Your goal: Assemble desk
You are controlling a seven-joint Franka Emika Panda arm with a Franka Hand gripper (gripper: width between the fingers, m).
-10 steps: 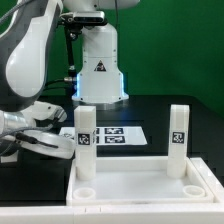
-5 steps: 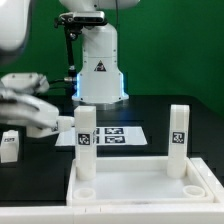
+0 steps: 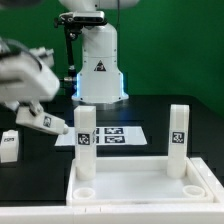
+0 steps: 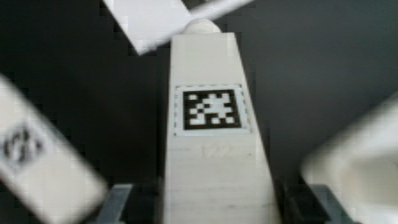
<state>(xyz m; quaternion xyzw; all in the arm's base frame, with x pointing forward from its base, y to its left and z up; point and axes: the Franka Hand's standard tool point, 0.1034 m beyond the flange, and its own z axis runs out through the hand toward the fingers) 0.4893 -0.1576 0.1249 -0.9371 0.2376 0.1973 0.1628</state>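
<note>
the desk top (image 3: 130, 192) is lying at the front of the black counter (image 3: 190, 112), carrying one upright leg (image 3: 85, 140) at the exterior view's left and another upright leg (image 3: 178, 135) at its right. a loose leg (image 3: 9, 146) is lying on the counter further left. the claw (image 4: 208, 202) is pinching a tilted leg (image 3: 42, 121) beside it.

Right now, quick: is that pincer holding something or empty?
The pincer: closed, holding a white desk leg.
</note>
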